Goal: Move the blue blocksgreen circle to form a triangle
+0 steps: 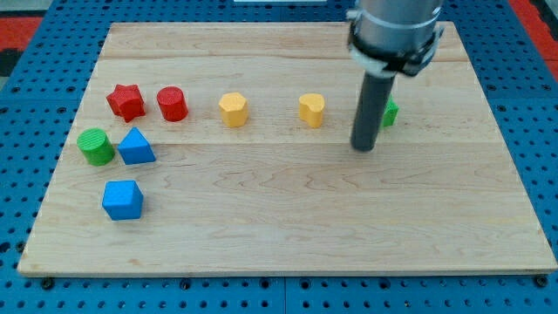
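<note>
A green circle block stands at the view's left, touching or almost touching a blue triangle block on its right. A blue cube lies below them, apart. My tip rests on the board far to the view's right of these three blocks, right of centre. It touches none of them.
A red star, a red cylinder, a yellow hexagon and a yellow heart form a row above. A green block is partly hidden behind the rod. The wooden board sits on a blue pegboard.
</note>
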